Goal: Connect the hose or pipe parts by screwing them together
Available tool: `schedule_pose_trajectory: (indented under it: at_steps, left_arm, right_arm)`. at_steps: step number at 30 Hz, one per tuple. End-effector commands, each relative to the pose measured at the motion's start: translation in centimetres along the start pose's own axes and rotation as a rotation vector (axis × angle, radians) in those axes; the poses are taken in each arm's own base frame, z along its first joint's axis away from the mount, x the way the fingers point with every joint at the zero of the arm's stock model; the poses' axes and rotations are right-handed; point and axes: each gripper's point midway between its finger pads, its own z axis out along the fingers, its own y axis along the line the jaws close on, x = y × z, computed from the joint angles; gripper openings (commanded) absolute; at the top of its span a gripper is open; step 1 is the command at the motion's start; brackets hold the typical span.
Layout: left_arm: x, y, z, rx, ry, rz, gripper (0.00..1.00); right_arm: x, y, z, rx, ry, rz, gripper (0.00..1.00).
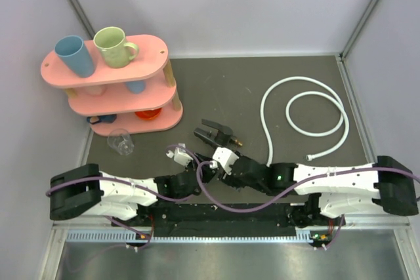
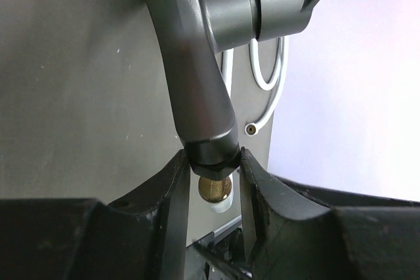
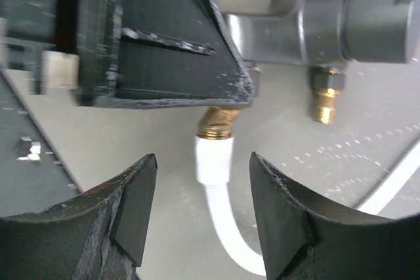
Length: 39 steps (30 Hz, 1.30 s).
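My left gripper (image 2: 211, 162) is shut on the black nut of the tap fitting (image 2: 197, 70), which rises away from the jaws. Below the nut, a brass thread (image 2: 215, 189) meets the white hose end (image 3: 213, 159). My right gripper (image 3: 202, 165) is open, with a finger on each side of that hose end and touching neither side. A second brass end (image 3: 323, 100) of the fitting hangs free. From above, the fitting (image 1: 215, 134) sits just ahead of both grippers, left (image 1: 199, 160) and right (image 1: 213, 165). The hose (image 1: 308, 100) loops at back right, with its other end (image 1: 308, 157) loose on the mat.
A pink three-tier shelf (image 1: 154, 47) with a blue cup (image 1: 73, 55) and a green mug (image 1: 113, 46) stands at the back left. A clear glass cup (image 1: 121, 141) lies in front of it. Grey walls close in both sides and the back.
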Motion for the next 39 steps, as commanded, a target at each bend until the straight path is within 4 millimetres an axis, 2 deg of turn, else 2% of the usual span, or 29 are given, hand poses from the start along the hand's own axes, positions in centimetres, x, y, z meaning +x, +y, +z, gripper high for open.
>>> schedule_pose_trajectory:
  at_steps: [1, 2, 6, 8, 9, 12, 14, 15, 16, 17, 18, 19, 20, 22, 23, 24, 28, 30, 31, 32, 33, 34, 36, 37, 38, 39]
  left_arm:
    - [-0.1, -4.6, -0.4, 0.107, 0.007, -0.096, 0.0]
    - [0.0, -4.6, -0.5, 0.107, 0.011, -0.096, 0.0]
    - [0.0, -4.7, -0.6, 0.11, 0.018, -0.108, 0.0]
    - [0.0, -4.8, -0.7, 0.113, 0.023, -0.119, 0.0]
    - [0.1, -4.8, -0.7, 0.113, 0.029, -0.125, 0.0]
    - [0.4, -4.5, -0.6, 0.106, 0.035, -0.117, 0.0]
    - [0.4, -4.0, -0.4, 0.094, 0.032, -0.1, 0.0]
    - [0.6, -3.4, -0.2, 0.078, 0.03, -0.089, 0.0]
    - [0.5, -3.2, -0.1, 0.085, 0.025, -0.094, 0.0]
    - [0.5, -3.0, -0.1, 0.09, 0.023, -0.078, 0.0]
    - [0.6, -2.4, 0.2, 0.084, 0.016, -0.061, 0.0]
    - [0.4, -2.1, 0.2, 0.091, 0.009, -0.064, 0.0]
    - [0.4, -1.9, 0.2, 0.093, 0.005, -0.063, 0.0]
    - [0.4, -1.1, 0.2, 0.098, 0.007, -0.041, 0.0]
    - [0.3, -1.9, 0.0, 0.135, 0.007, -0.053, 0.0]
    - [0.4, -1.6, 0.1, 0.138, 0.007, -0.04, 0.0]
    - [0.8, -3.1, -0.1, 0.203, 0.023, 0.002, 0.0]
    - [0.9, -3.2, -0.2, 0.202, 0.031, 0.043, 0.13]
    - [1.0, -3.5, -0.2, 0.202, 0.031, 0.046, 0.31]
    - [0.7, -4.0, -0.3, 0.206, 0.026, 0.042, 0.41]
    - [0.8, -3.1, -0.2, 0.166, 0.027, 0.072, 0.5]
    - [0.8, -3.6, -0.1, 0.165, 0.024, 0.071, 0.62]
    - [0.6, -3.5, -0.2, 0.132, 0.021, 0.099, 0.71]
    - [0.5, -3.5, -0.2, 0.12, 0.019, 0.104, 0.81]
    - [0.3, -3.8, -0.4, 0.119, 0.016, 0.099, 0.87]
    - [0.2, -4.1, -0.5, 0.115, 0.016, 0.091, 0.9]
  right_arm:
    - [-1.0, -3.6, -0.1, 0.295, 0.012, -0.095, 0.58]
    - [-0.5, -3.4, 0.3, 0.302, 0.035, -0.118, 0.58]
    - [-0.8, -3.0, 1.0, 0.321, 0.032, -0.141, 0.57]
    - [-1.6, -3.1, 1.2, 0.341, -0.004, -0.14, 0.49]
    - [-1.8, -3.2, 1.1, 0.348, -0.019, -0.14, 0.38]
    - [-2.8, -3.2, 1.0, 0.34, -0.079, -0.131, 0.16]
    - [-3.1, -3.2, 0.9, 0.319, -0.102, -0.136, 0.06]
    - [-3.6, -2.4, 1.3, 0.248, -0.145, -0.109, 0.0]
    - [-4.4, -2.1, 0.9, 0.197, -0.193, -0.056, 0.0]
    - [-3.4, -3.3, 1.3, 0.183, -0.188, -0.008, 0.0]
    - [-4.3, -2.1, 1.2, 0.067, -0.25, 0.031, 0.0]
    - [-4.9, -2.3, 0.6, 0.023, -0.297, 0.092, 0.0]
    - [-4.1, -2.3, 0.7, -0.022, -0.301, 0.121, 0.0]
    - [-4.0, -3.4, 0.5, -0.08, -0.328, 0.172, 0.0]
    - [-3.5, -3.8, 0.8, -0.083, -0.316, 0.18, 0.0]
    - [-2.9, -4.6, 1.0, -0.084, -0.303, 0.199, 0.0]
    - [-1.0, -5.4, 1.8, -0.052, -0.231, 0.208, 0.0]
    - [-0.6, -5.6, 2.1, -0.039, -0.21, 0.203, 0.0]
    - [-0.4, -5.7, 2.3, -0.032, -0.202, 0.205, 0.0]
    - [0.0, -5.8, 2.6, -0.024, -0.182, 0.209, 0.0]
    - [0.2, -5.9, 2.7, -0.024, -0.174, 0.211, 0.0]
    - [0.4, -6.0, 2.8, -0.019, -0.164, 0.217, 0.0]
    - [0.9, -6.0, 3.1, -0.018, -0.143, 0.226, 0.0]
    - [1.2, -6.5, 3.2, 0.009, -0.128, 0.228, 0.0]
    - [1.3, -6.9, 3.3, 0.029, -0.117, 0.231, 0.0]
    - [1.6, -7.0, 3.6, 0.036, -0.1, 0.233, 0.0]
